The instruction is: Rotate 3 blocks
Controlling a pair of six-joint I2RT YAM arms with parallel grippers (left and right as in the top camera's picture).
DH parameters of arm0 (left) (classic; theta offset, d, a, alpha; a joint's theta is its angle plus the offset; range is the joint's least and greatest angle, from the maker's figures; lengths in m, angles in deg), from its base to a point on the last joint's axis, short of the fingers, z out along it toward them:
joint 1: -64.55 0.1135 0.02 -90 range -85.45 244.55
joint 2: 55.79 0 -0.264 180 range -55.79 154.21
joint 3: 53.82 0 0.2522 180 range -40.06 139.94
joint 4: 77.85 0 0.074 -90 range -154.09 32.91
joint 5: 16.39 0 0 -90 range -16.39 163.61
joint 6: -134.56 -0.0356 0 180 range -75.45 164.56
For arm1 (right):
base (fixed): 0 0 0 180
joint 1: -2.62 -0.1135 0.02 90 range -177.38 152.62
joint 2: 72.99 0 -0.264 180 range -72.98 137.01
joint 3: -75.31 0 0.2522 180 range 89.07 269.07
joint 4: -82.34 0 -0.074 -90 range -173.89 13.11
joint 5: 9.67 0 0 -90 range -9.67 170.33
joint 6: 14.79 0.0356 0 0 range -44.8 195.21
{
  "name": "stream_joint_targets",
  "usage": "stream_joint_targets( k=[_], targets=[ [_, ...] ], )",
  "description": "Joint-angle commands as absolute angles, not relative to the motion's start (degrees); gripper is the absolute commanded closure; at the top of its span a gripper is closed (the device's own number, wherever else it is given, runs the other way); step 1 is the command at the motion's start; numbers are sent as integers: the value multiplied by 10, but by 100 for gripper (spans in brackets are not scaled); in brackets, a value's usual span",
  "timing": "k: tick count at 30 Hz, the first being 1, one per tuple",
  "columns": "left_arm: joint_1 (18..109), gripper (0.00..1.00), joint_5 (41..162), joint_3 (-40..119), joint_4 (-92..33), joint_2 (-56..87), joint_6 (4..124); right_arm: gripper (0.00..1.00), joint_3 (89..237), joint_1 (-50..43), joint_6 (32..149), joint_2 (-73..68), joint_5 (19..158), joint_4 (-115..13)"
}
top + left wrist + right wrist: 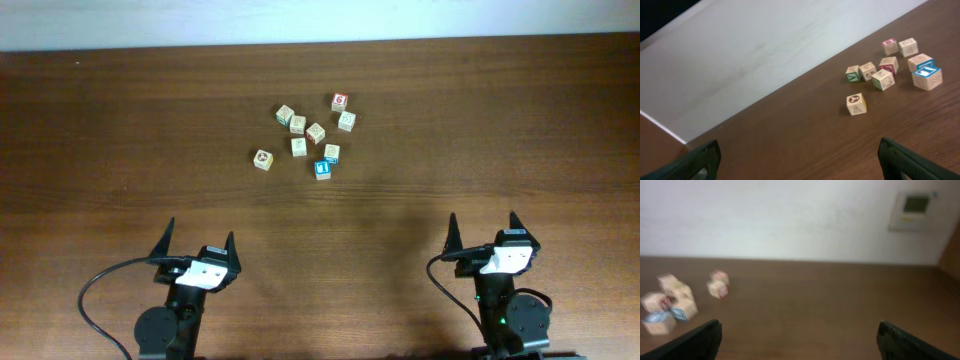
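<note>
Nine wooden cubes [298, 146] cluster on the brown table [500, 120], including a red-faced cube [339, 102] and a blue-and-white block [323, 170]. The left gripper [200, 235] and right gripper [482, 222] sit well apart from them, jaws spread wide, holding nothing.

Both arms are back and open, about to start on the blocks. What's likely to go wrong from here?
1. The cluster of blocks is tightly packed; the wide-open left gripper or right gripper may nudge neighbours going in.
2. The blue-faced block sits close against a pale cube behind it, so turning it could drag that one along.
</note>
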State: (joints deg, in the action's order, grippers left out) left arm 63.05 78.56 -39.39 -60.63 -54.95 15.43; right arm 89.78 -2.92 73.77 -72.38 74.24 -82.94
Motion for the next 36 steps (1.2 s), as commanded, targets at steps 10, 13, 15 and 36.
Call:
stream_joint_targets(
  k=[10, 13, 15, 36],
  targets=[
    [628, 1, 774, -271, -653, -452, 389, 2, 1133, -26, 802, -594, 894, -718],
    [628, 1, 780, -169, -640, -333, 389, 2, 1218, -26, 802, -493, 936, -697],
    [628, 1, 797, -68, -595, -230, 389, 2, 1295, -26, 802, -406, 972, -655],
    [645, 0, 703, 552, -47, 435, 613, 28, 1925, -273, 968, 512, 793, -368]
  ],
)
